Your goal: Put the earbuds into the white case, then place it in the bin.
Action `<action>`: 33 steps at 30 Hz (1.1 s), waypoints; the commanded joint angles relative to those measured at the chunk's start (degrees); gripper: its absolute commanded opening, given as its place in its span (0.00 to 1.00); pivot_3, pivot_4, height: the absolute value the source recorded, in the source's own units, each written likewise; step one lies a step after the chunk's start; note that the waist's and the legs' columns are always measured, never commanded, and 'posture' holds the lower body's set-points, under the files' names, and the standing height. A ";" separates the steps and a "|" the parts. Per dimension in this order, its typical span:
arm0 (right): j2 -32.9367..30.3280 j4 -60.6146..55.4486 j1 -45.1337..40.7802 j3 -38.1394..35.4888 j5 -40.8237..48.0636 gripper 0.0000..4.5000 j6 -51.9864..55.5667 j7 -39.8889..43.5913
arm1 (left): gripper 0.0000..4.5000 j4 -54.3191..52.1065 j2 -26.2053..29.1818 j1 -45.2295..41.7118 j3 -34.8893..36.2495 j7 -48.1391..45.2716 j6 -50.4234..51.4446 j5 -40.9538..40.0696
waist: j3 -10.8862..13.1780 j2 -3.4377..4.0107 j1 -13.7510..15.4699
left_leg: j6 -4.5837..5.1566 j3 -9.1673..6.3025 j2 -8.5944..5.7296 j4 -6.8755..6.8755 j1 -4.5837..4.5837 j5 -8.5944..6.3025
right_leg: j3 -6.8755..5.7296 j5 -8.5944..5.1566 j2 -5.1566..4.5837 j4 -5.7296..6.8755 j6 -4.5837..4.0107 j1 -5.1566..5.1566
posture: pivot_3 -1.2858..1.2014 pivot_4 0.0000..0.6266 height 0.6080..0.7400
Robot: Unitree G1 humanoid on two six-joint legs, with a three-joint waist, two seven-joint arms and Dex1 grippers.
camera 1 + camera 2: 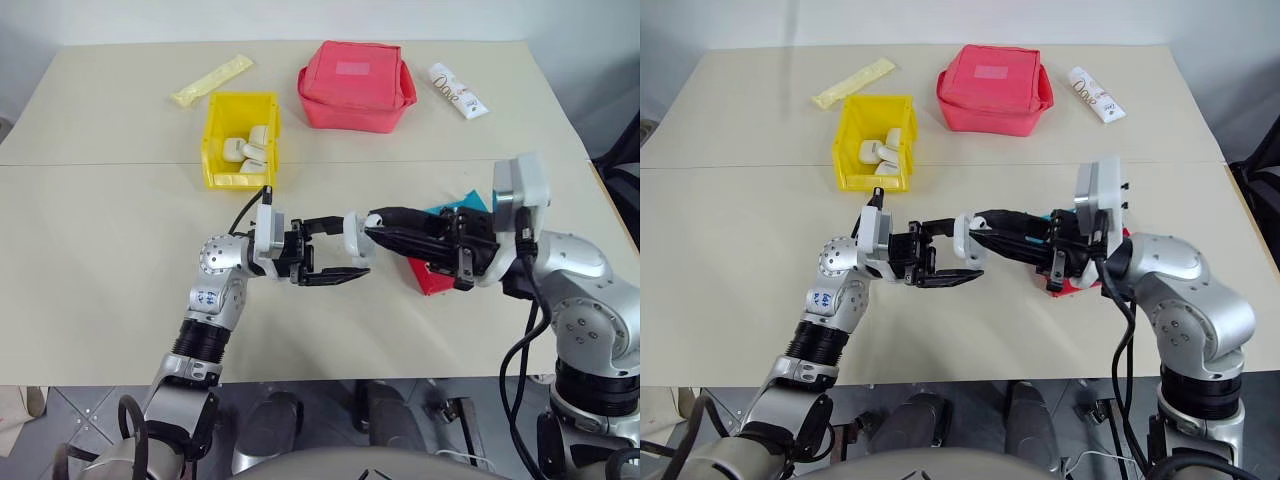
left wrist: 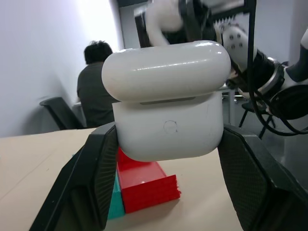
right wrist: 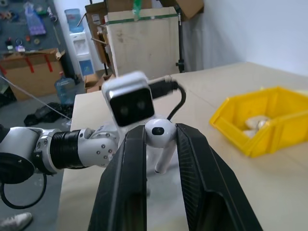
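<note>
The glossy rounded white case (image 2: 168, 115) sits clamped in the left tool (image 1: 335, 250); the right tool (image 3: 161, 144) pinches a stemmed earbud (image 3: 160, 137).

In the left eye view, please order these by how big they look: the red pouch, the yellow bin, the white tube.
1. red pouch, the largest.
2. yellow bin, clearly smaller in outline.
3. white tube, the smallest.
All three lie at the far side of the table, so nearness hardly affects the ranking.
</note>
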 commanded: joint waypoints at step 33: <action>-6.69 9.84 2.43 10.56 -8.28 0.28 -14.61 5.88 | 0.61 2.26 -3.73 -4.17 4.93 -2.80 -1.48 -1.60 | 0.01 0.00 -0.07 | 0.00 0.02 0.01 -0.02 0.01 -0.01 | 0.02 0.00 0.02 -0.10 0.00 0.00 | 0.52 0.24 1.00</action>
